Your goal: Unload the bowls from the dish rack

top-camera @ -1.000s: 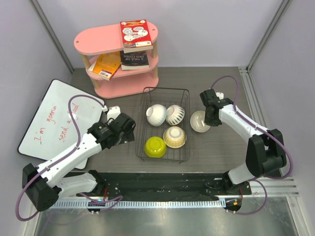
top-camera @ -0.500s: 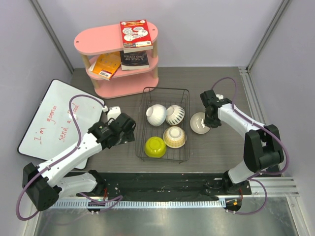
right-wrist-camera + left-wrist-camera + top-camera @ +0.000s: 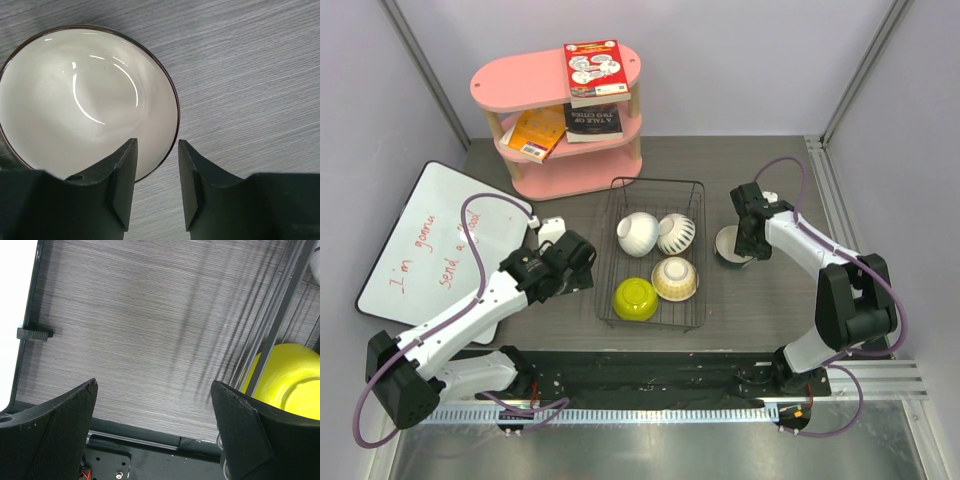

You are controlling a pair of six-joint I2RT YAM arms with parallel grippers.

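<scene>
The black wire dish rack (image 3: pixel 656 183) holds several bowls: a white one (image 3: pixel 638 232), a ribbed one (image 3: pixel 677 233), a cream one (image 3: pixel 674 278) and a yellow-green one (image 3: pixel 635 298). Another white bowl (image 3: pixel 725 243) stands upright on the table right of the rack. My right gripper (image 3: pixel 744 246) is over its right rim. In the right wrist view the fingers (image 3: pixel 125 170) straddle the rim of this bowl (image 3: pixel 85 100) with a gap, open. My left gripper (image 3: pixel 584 266) is wide open and empty just left of the rack (image 3: pixel 272 335), near the yellow-green bowl (image 3: pixel 295 375).
A pink shelf (image 3: pixel 555 80) with books stands at the back left. A whiteboard (image 3: pixel 425 235) lies at the left, its edge in the left wrist view (image 3: pixel 27 315). A black rail (image 3: pixel 640 365) runs along the near table edge.
My right gripper has moved a little down over the right rim of the white bowl on the table, still covering part of it. The left arm has not moved.
</scene>
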